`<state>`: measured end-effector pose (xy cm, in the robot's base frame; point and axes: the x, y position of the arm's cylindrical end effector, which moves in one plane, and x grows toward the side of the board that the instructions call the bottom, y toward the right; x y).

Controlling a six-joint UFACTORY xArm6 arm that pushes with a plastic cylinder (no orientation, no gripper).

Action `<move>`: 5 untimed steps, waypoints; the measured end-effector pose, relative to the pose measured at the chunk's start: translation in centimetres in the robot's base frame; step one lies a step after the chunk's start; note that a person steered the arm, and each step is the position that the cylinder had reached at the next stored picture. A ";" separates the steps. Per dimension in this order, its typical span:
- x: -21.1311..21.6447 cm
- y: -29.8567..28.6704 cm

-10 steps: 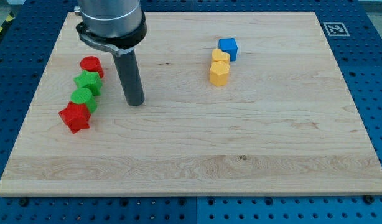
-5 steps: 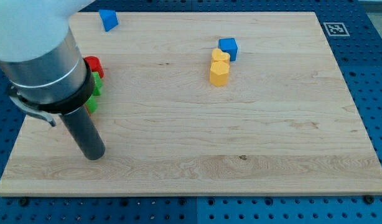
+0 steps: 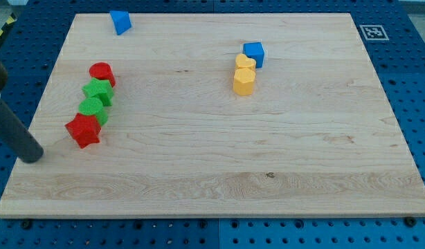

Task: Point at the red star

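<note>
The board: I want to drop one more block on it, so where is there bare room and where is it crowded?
Bare wood fills the whole bottom half and the view's right, beyond the yellow blocks and blue cube. The middle is free too. It is crowded at the view's left: red cylinder, two green blocks, red star, with my tip just left of the star.

Rod's leaning in from the view's left edge, tilted down to the right. My tip (image 3: pixel 34 156) sits low on the left.

No readable text; only a fiducial marker (image 3: pixel 371 32).
</note>
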<state>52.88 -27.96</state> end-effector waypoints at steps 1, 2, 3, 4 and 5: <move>-3.6 -0.1; -5.7 0.5; -5.8 3.5; -5.8 3.7; -5.7 6.1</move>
